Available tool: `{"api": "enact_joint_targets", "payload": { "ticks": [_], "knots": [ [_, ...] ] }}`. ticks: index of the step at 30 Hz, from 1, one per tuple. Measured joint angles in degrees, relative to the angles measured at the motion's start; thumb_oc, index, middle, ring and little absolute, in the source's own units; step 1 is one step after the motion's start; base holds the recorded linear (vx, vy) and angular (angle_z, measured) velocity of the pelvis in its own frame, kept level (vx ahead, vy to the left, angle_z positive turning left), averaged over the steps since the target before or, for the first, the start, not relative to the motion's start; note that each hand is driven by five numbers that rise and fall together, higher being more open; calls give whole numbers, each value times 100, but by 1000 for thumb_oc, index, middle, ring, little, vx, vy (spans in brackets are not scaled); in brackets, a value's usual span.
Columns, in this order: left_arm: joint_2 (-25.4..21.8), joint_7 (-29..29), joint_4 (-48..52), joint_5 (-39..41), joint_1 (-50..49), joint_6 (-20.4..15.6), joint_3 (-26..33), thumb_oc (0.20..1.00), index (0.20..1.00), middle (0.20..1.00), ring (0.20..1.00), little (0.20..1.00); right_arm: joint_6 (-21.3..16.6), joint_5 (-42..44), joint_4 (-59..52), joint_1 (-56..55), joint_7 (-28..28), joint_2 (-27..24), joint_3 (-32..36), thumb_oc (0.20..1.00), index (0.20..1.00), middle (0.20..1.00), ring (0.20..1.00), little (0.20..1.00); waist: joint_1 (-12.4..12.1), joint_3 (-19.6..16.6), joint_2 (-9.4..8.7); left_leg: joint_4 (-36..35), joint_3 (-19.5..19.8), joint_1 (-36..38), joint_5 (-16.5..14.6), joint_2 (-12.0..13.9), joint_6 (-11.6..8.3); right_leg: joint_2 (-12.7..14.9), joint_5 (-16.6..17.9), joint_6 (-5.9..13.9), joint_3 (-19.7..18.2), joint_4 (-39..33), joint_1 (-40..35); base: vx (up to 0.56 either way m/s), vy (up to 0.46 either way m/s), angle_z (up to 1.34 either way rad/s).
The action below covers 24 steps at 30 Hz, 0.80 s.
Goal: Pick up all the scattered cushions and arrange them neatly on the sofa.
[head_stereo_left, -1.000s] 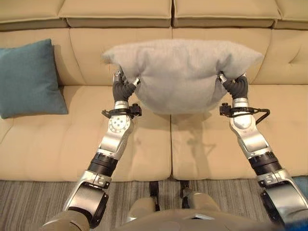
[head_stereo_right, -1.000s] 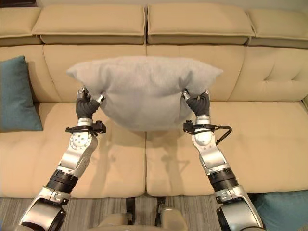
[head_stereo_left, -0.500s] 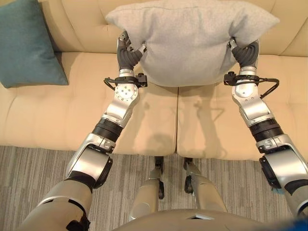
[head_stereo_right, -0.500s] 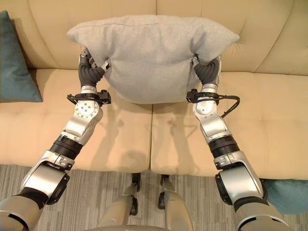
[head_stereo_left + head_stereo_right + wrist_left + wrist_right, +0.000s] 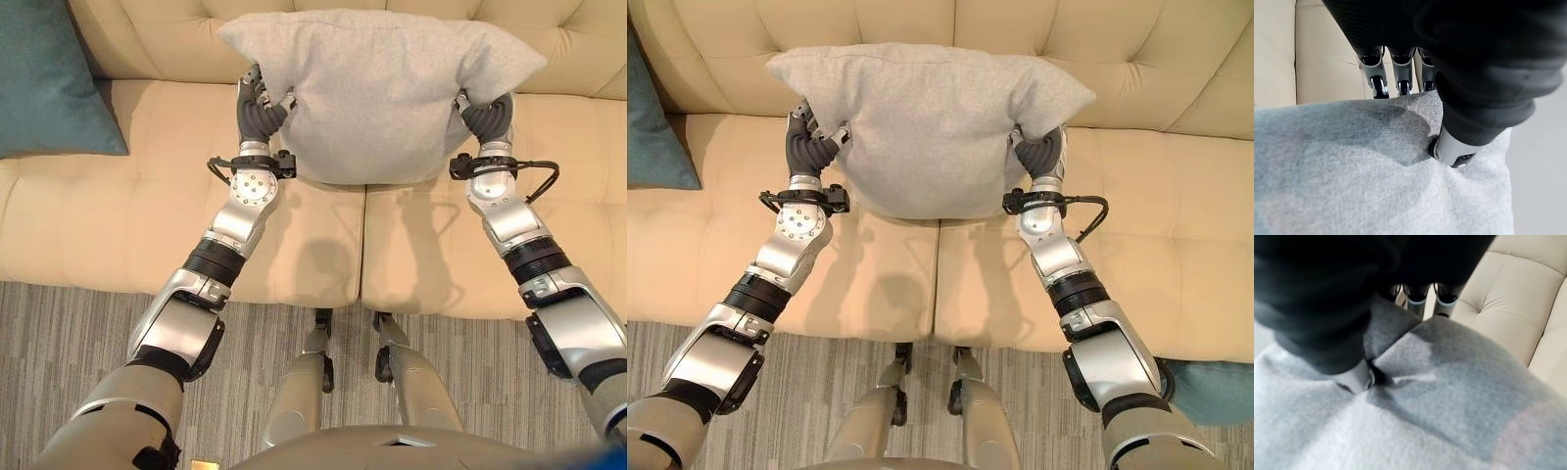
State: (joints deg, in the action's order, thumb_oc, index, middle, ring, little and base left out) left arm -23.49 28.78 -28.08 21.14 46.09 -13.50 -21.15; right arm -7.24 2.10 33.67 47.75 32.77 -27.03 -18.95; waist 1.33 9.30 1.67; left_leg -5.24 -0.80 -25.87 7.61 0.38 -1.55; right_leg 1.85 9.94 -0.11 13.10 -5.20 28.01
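Our left hand (image 5: pixel 257 106) pinches the left edge of the grey cushion (image 5: pixel 377 93), its thumb pressed into the fabric on the near face and its fingers (image 5: pixel 1396 66) reaching behind the edge, as the left wrist view shows. Our right hand (image 5: pixel 488 116) grips the opposite edge the same way, thumb dug into a fold on the front and fingers (image 5: pixel 1444 303) wrapped round the back. Between the two hands the cushion hangs upright above the seat of the sofa (image 5: pixel 88 225), near the backrest and over the seam where two seat pads meet; we judge it is not yet set down. A teal cushion (image 5: pixel 44 78) already leans on the sofa well to our left, so that much looks done. What remains, as far as we can see, is to lower and settle the grey one, and then to fetch another teal cushion (image 5: pixel 1215 390) lying on the floor by the sofa's front at our right. The sofa is cream and tufted; the floor (image 5: pixel 59 352) before it is grey striped carpet.
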Motion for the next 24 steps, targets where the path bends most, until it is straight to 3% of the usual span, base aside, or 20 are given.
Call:
{"api": "enact_joint_targets", "payload": {
  "ticks": [5, 20, 24],
  "knots": [
    [2, 12, 0, -2, 99, -57, 45, 200, 200, 200, 200, 200, 22, -79, 0, 310, -47, -323, -212, 200, 200, 200, 200, 200, 3, -10, -16, 16, 4, -118, 3, -3, 2, 6, 3, -2, 8, 1, 98, 0, 0, 0],
    [-52, 42, -30, -52, 240, -55, 20, 200, 200, 200, 200, 200, 75, -98, 18, 403, -6, -332, -212, 200, 200, 200, 200, 200, 94, -11, -19, 32, 7, -106, 5, -8, 3, 17, 4, -3, 2, 2, 65, 0, 0, 0],
    [-174, 27, -341, -116, 425, -48, -261, 200, 200, 200, 200, 200, 75, -103, 331, 445, -35, -339, -339, 200, 200, 200, 200, 200, 99, -11, -20, 38, 14, -118, 5, -8, 3, 15, 4, -2, 4, 1, 68, 0, 0, 0]
  ]
}}
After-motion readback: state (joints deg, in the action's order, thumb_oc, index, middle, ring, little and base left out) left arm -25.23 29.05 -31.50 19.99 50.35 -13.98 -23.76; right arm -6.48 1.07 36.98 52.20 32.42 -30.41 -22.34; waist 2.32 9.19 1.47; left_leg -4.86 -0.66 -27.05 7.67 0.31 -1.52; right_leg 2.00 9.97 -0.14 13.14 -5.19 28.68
